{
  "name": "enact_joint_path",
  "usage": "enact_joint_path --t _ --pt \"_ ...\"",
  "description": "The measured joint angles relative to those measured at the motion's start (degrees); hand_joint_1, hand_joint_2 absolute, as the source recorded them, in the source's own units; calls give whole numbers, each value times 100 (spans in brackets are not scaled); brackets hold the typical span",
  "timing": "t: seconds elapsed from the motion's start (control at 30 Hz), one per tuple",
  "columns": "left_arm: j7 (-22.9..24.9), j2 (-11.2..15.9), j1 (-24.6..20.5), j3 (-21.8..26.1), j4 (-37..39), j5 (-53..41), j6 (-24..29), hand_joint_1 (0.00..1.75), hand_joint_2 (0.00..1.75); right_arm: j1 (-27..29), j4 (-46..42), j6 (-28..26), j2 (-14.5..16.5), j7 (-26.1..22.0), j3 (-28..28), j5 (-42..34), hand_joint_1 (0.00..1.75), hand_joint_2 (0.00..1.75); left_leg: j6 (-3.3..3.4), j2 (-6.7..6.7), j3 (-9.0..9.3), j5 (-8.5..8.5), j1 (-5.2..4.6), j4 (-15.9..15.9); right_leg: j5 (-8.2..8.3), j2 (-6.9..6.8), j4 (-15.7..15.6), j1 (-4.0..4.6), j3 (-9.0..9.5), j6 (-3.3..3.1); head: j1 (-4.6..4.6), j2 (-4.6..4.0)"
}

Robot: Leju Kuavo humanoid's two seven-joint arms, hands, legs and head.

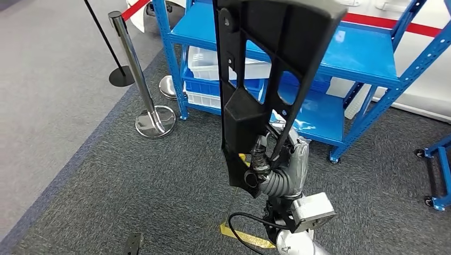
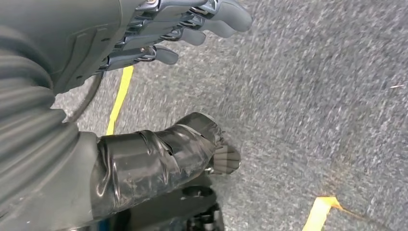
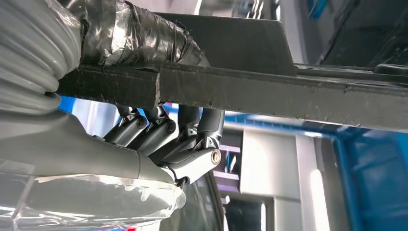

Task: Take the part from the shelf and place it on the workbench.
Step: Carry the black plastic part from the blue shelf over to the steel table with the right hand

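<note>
The part (image 1: 266,69) is a long black plastic frame with cut-out openings. It stands nearly upright in the middle of the head view, gripped near its lower end by my right hand (image 1: 274,154). In the right wrist view the dark fingers (image 3: 192,132) wrap under a bar of the part (image 3: 269,91) and the taped thumb lies over it. My left hand (image 2: 159,86) hangs over the grey carpet, its fingers (image 2: 202,21) spread with nothing in them. The blue shelf (image 1: 367,53) stands behind the part.
White and blue bins (image 1: 223,74) sit on the shelf's lower level. One chrome stanchion (image 1: 146,95) with a red belt and a thin black post stand to the left on the carpet. Yellow tape (image 1: 244,236) marks the floor. Another blue frame on castors (image 1: 439,170) stands at the right edge.
</note>
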Motion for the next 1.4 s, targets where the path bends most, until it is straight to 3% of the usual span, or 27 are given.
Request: enact_joint_path --t 0.07,0.1,0.13,0.2,0.27,0.33,0.4,0.47,0.5,0.53,0.6,0.67,0.7,0.77,0.83,0.9,0.93,0.97,1.0,1.03,1.07,1.13,1.2,1.27,1.33,1.4 --pt "-45 -20 28 0 0 4 -16 0 175 -1 5 127 -1 -160 -25 -311 175 175 -3 -170 -21 -1 -12 55 390 86 -522 5 231 -39 1 0" --pt "-58 -30 32 0 0 1 -21 0 175 -5 7 183 -1 -228 -39 -424 175 175 -13 -248 -44 -4 -17 93 547 222 -877 -3 391 -57 1 0" --pt "-68 -38 28 0 0 -4 -23 0 175 -9 8 229 -1 -283 -52 -496 175 175 -28 -328 -84 -6 -21 142 650 358 -1180 -20 515 -61 -5 0" --pt "-71 -45 20 -1 0 -21 -24 0 175 -10 11 275 -1 -346 -68 -524 175 175 -90 -461 -173 21 -7 186 664 516 -1402 -23 580 -55 -4 0" --pt "-57 -44 38 -2 0 -45 -25 0 175 -14 13 284 -1 -369 -73 -441 175 175 -172 -523 -231 57 9 176 709 392 -1460 -23 592 -88 1 0" --pt "-23 -45 55 -2 1 -82 -34 0 175 -25 12 295 0 -355 -74 -282 175 175 -249 -300 -328 -79 -2 355 768 232 -1527 -49 615 -149 -60 1" --pt "3 -50 34 -3 1 -121 -58 0 175 -25 11 314 0 -323 -74 -113 175 175 -322 8 -567 -418 19 923 793 66 -1553 -50 609 -177 -117 1" --pt "16 -56 14 -4 1 -145 -79 0 175 -19 11 336 -1 -290 -72 13 175 175 -385 116 -795 -662 65 1514 795 -107 -1552 -46 598 -179 -117 0" --pt "19 -59 13 -4 2 -150 -83 0 175 -17 12 345 -1 -279 -71 53 175 175 -408 140 -789 -648 83 1574 794 -190 -1552 -49 596 -177 -120 0" --pt "20 -61 14 -4 2 -153 -84 0 175 -16 12 354 -1 -272 -70 81 175 175 -421 166 -682 -543 97 1428 791 -264 -1552 -53 598 -173 -118 0" --pt "11 -61 6 -5 2 -156 -85 0 175 -18 7 372 0 -261 -68 116 175 175 -414 332 -246 -234 92 680 782 -394 -1554 -56 616 -150 -119 0" --pt "22 -62 -23 -7 1 -177 -89 0 175 -23 -2 393 0 -245 -67 133 175 175 -336 495 36 -90 37 137 778 -500 -1557 -36 625 -96 -115 0" --pt "46 -62 -33 -9 0 -195 -95 0 175 -25 -5 409 -1 -239 -65 138 175 175 -290 518 58 -98 7 61 781 -547 -1564 -25 627 -63 -112 0" --pt "98 -61 -26 -13 1 -224 -113 0 175 -27 -9 445 -1 -235 -55 144 175 175 -191 408 46 -61 4 25 777 -617 -1584 -18 639 9 -110 0" --pt "122 -64 -17 -15 1 -235 -125 0 175 -32 -17 460 -2 -240 -48 146 175 175 -90 306 77 -7 27 -60 649 -445 -1440 -29 597 49 -86 0" --pt "128 -73 -37 -16 0 -238 -128 0 175 -28 -25 458 -4 -248 -44 148 175 175 -19 198 94 28 33 -104 325 -142 -864 -29 348 38 -50 0" --pt "132 -77 -47 -16 0 -238 -129 0 175 -19 -26 458 -5 -251 -43 148 175 175 -2 134 88 34 29 -101 157 -56 -476 -21 164 29 -45 0" --pt "134 -81 -51 -17 0 -238 -130 0 175 -6 -26 457 -6 -252 -42 147 175 175 1 59 83 35 23 -93 67 -15 -167 -11 12 27 -40 0" --pt "137 -84 -48 -17 0 -238 -130 0 175 3 -25 457 -7 -251 -40 147 175 175 2 -22 79 35 19 -79 86 2 -34 -6 -63 27 -40 0" --pt "139 -86 -44 -18 0 -237 -131 0 175 7 -25 458 -8 -253 -40 147 175 175 -2 -104 75 31 16 -57 204 15 -99 -6 -44 25 -40 0" --pt "139 -90 -41 -18 0 -234 -134 0 175 8 -25 458 -8 -258 -39 148 175 175 -11 -189 68 21 17 -20 407 54 -377 -15 77 21 -39 0" --pt "135 -97 -48 -19 0 -225 -139 0 175 7 -27 458 -8 -277 -38 150 175 175 -52 -348 5 -17 15 97 699 318 -1061 -57 372 16 -40 0" --pt "126 -102 -58 -20 1 -214 -140 0 175 10 -31 461 -8 -295 -36 159 175 175 -114 -481 -93 -30 21 182 750 511 -1377 -76 489 9 -38 0" --pt "121 -94 -35 -20 2 -210 -143 0 175 6 -34 463 -7 -307 -34 169 175 175 -184 -601 -157 2 46 176 765 423 -1399 -67 491 -31 -35 0" --pt "129 -81 -4 -21 2 -215 -152 0 175 -6 -34 464 -3 -320 -33 162 175 175 -245 -449 -238 -56 38 283 800 281 -1441 -82 510 -91 -66 0" --pt "150 -78 -15 -23 2 -226 -181 0 175 -9 -37 474 0 -339 -33 116 175 175 -303 -88 -480 -318 28 775 819 115 -1471 -81 518 -130 -111 0"
